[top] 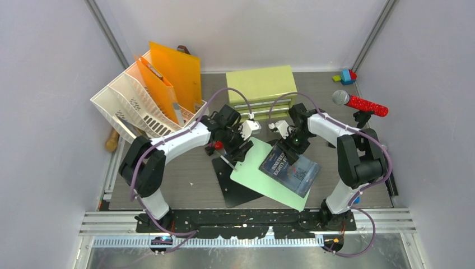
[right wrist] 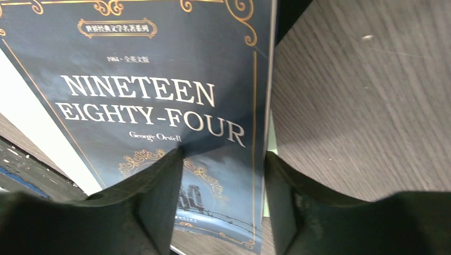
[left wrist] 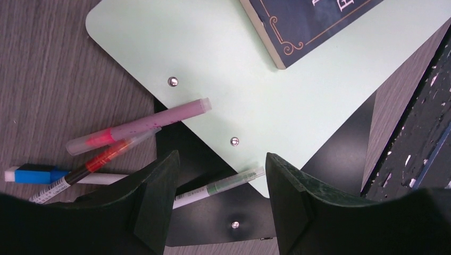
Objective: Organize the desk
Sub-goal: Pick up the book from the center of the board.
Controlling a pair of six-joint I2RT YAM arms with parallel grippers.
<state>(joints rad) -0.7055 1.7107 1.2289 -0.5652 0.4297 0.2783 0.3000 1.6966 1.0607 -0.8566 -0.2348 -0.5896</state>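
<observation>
The desk [top: 190, 193] is a dark wood-grain top. A light green board [top: 263, 179] lies on a black board [top: 235, 188] at its middle. A dark blue book, "Nineteen Eighty-Four" [top: 289, 168], lies on the green board. My left gripper [left wrist: 220, 156] is open and empty, low over a green pen [left wrist: 223, 183] that lies between its fingers. A pink marker [left wrist: 138, 126], a red pen [left wrist: 106, 156] and a blue-capped white pen [left wrist: 32, 174] lie to its left. My right gripper [right wrist: 223, 154] is open, its fingers either side of the book's edge [right wrist: 159, 90].
A white file rack [top: 126, 106] with orange folders [top: 173, 70] stands at the back left. A yellow-green drawer cabinet [top: 260, 87] stands at the back middle. A red microphone [top: 361, 103] and toy blocks [top: 346, 77] are at the right. A black strip with chipped paint runs along the near edge.
</observation>
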